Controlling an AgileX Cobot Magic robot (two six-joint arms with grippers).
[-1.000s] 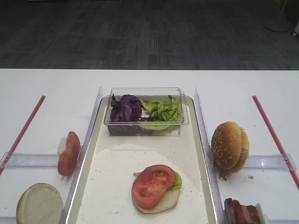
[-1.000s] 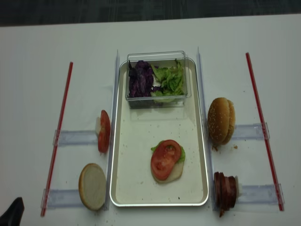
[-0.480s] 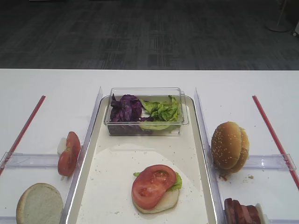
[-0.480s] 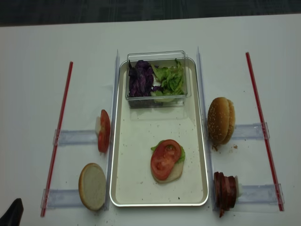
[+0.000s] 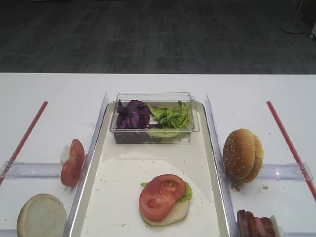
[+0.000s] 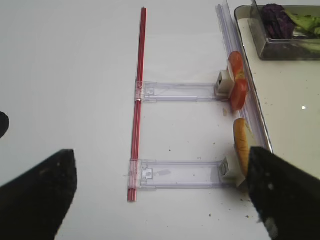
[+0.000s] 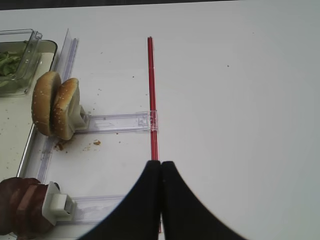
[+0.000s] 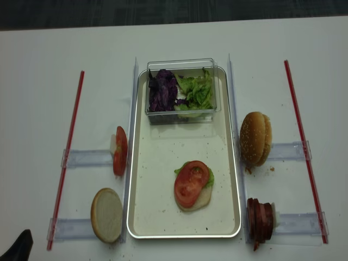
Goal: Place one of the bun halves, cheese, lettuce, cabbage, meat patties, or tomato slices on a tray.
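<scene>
Currently left gripper (image 6: 155, 190) is being held wide, empty; tomato slices (image 6: 237, 88) ahead-right risk being toppled by a careless approach

One tray (image 8: 138, 217), one clear tub (image 8: 182, 65), two red rods (image 8: 68, 152).

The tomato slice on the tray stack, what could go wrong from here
The tomato slice lies tilted over lettuce on the bun half, so another layer might slide off. The meat patties and sesame buns stand on edge beside the tray; a grab there could topple them.
</scene>
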